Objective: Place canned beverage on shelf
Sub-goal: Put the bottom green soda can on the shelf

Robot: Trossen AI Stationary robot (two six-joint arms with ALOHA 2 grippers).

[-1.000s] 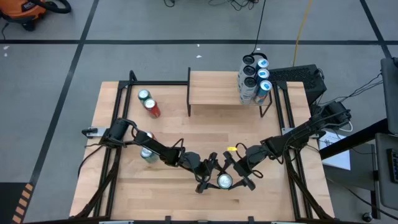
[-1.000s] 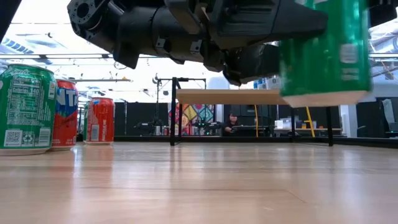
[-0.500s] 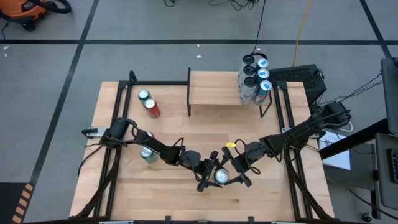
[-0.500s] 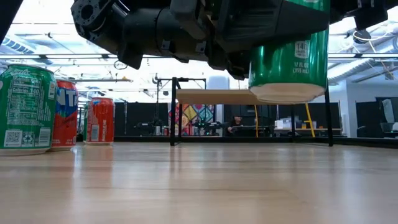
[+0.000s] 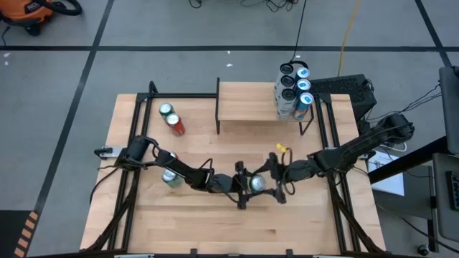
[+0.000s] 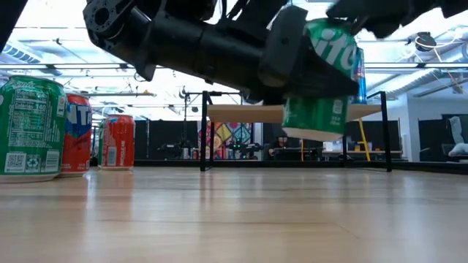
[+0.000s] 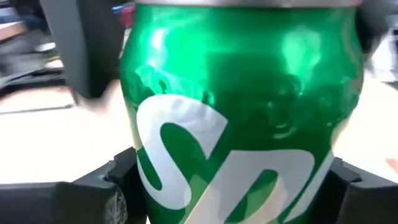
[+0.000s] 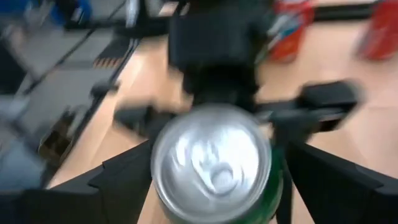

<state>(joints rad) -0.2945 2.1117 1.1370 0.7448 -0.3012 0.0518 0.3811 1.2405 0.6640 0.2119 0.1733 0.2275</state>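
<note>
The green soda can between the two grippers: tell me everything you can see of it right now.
The green aluminium soda can with white lettering has a silver top with a pull tab. It hangs tilted in the air, clear of the wooden tabletop, near its middle and in front of the shelf. The left gripper has its fingers on both sides of the can's body; the right gripper flanks it from the other side, and contact there is unclear.

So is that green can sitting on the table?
Apart. The low view shows the green can tilted in the air, with a clear gap above the table.
</note>
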